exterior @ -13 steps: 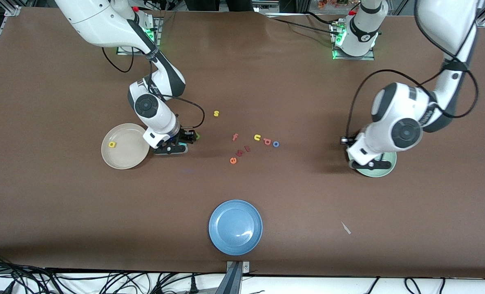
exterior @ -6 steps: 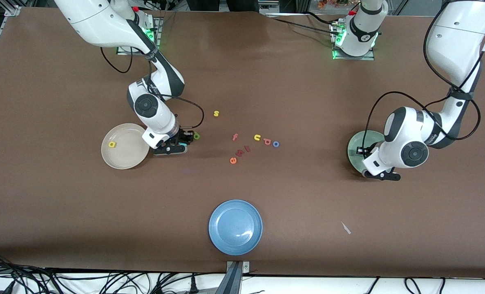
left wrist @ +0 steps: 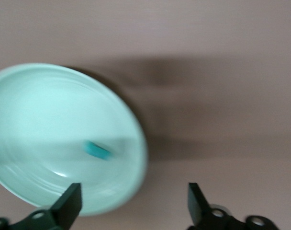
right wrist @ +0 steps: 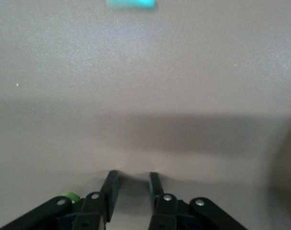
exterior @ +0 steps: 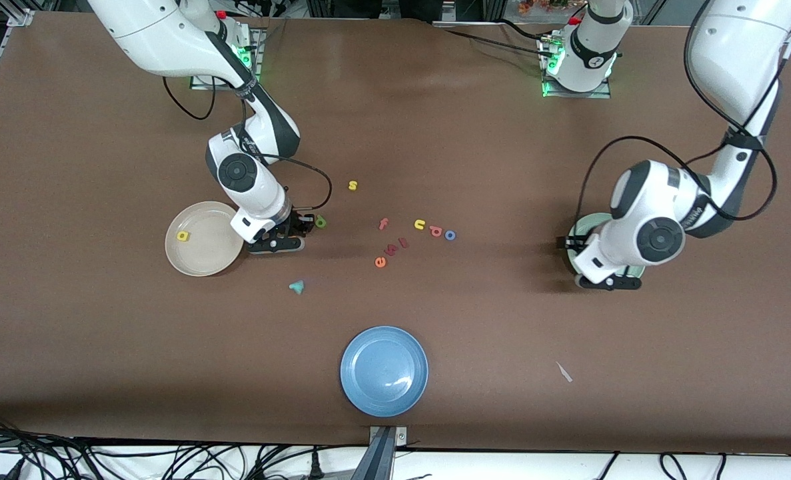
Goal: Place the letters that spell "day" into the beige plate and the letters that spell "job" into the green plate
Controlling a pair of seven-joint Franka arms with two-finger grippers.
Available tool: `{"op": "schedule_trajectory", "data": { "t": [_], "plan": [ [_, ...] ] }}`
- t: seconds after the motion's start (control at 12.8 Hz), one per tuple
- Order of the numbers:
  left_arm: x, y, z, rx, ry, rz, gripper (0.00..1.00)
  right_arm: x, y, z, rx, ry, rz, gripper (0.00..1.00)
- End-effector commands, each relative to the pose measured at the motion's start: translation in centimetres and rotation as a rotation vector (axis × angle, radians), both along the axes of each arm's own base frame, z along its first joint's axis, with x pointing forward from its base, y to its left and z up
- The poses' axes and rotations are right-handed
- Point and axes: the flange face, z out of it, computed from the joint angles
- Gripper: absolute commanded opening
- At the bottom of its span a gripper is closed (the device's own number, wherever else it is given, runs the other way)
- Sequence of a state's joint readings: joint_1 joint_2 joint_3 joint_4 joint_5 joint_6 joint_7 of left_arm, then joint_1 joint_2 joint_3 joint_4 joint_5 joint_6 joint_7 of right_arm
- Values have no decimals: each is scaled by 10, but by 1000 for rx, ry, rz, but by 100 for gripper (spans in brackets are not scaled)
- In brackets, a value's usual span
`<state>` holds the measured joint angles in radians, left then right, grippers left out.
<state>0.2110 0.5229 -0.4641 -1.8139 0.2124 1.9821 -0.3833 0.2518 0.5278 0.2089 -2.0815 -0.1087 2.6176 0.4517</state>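
We see the brown bench [exterior: 502, 167] carrying three plates: the blue plate [exterior: 384, 371] nearest the front camera, the beige plate [exterior: 203, 239] toward the right arm's end, and the green plate [exterior: 592, 221] toward the left arm's end, mostly hidden under the left arm. The left gripper [exterior: 606, 281] hangs over the green plate's rim, its jaws spread wide and empty. The right gripper [exterior: 282, 237] sits low over the bench just beside the beige plate, its jaws a narrow gap apart with nothing between them. The green "d" [exterior: 320, 221] lies on the bench just outside one finger. The yellow "a" [exterior: 182, 235] rests in the beige plate, and a teal letter [left wrist: 97, 150], too blurred to read, lies in the green plate. A loose teal letter [exterior: 296, 287] lies on the bench between the beige and blue plates. Mid-bench, the pink-red "b" [exterior: 435, 231] and blue "o" [exterior: 450, 235] sit side by side near the yellow "u" [exterior: 420, 225], pink "f" [exterior: 383, 224] and red-orange "e" [exterior: 380, 262]; the yellow "s" [exterior: 352, 185] lies apart.
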Motion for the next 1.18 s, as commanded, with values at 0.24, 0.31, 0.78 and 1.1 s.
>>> {"op": "schedule_trajectory", "data": {
  "t": [0.24,0.31,0.78,1.1],
  "plan": [
    [-41,-142,14,3,-44,290,100,7,2,2,4,-30,14,56],
    [-48,-169,6,-6,-67,361,100,23,5,10,6,-65,29,64],
    [-68,-235,-55,-42,-105,659,95,133,-6,22,-48,-152,44,71],
    [-71,-241,-75,4,-154,770,91,153,9,-7,0,-147,-90,71]
  ]
}}
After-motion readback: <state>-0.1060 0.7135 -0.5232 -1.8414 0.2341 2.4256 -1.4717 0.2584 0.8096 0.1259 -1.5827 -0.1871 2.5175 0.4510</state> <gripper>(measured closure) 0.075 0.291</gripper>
